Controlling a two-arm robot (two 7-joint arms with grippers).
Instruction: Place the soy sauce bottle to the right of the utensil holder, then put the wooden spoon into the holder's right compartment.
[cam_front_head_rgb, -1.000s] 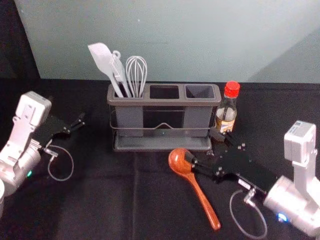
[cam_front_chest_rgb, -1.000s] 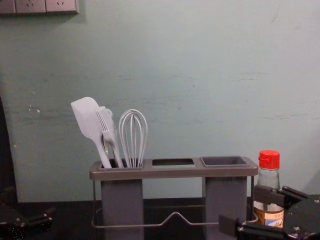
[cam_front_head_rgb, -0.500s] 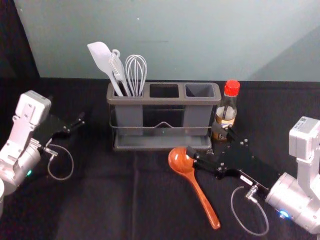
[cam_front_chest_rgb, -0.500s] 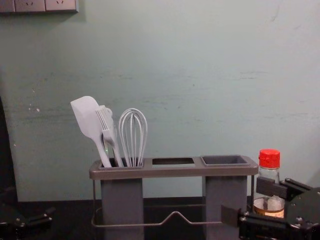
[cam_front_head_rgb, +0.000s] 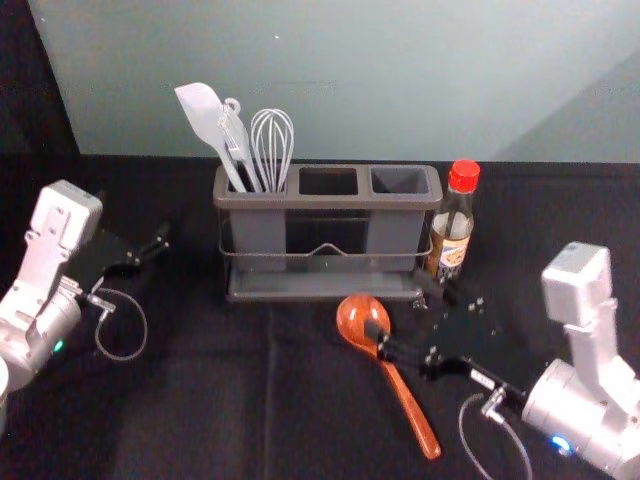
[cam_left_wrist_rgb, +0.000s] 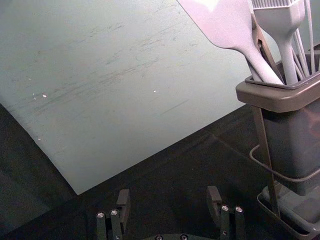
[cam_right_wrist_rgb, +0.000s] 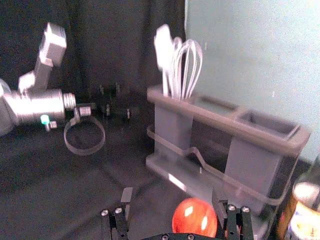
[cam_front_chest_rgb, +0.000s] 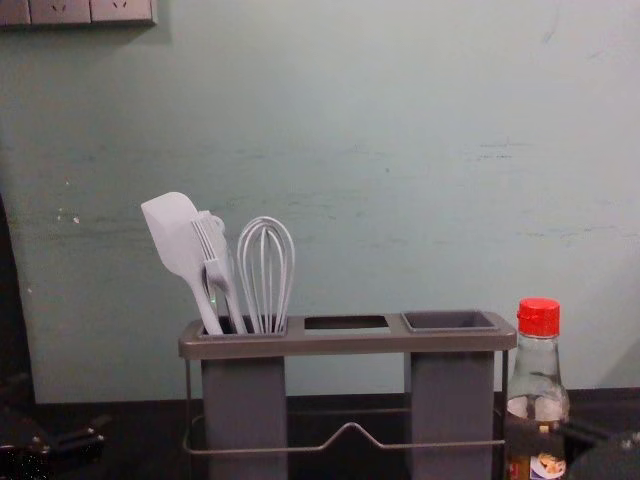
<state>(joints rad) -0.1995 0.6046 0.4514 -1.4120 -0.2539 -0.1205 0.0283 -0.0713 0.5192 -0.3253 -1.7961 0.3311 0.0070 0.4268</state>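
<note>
Soy sauce bottle (cam_front_head_rgb: 455, 245) upright, just right of utensil holder (cam_front_head_rgb: 330, 203). Wooden spoon (cam_front_head_rgb: 407, 402) on surface (cam_front_head_rgb: 200, 410), near side. Right gripper (cam_right_wrist_rgb: 172, 194) wide open, empty, close by spoon; left gripper (cam_left_wrist_rgb: 168, 195) parked left, spread, empty. Risk: low wrist swing knocks spoon askew or tips bottle.

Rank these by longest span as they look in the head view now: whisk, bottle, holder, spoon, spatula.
1. Holder
2. Spoon, both ends in sight
3. Bottle and spatula: too alike to rank
4. Whisk, going by the part above the holder's rim
</note>
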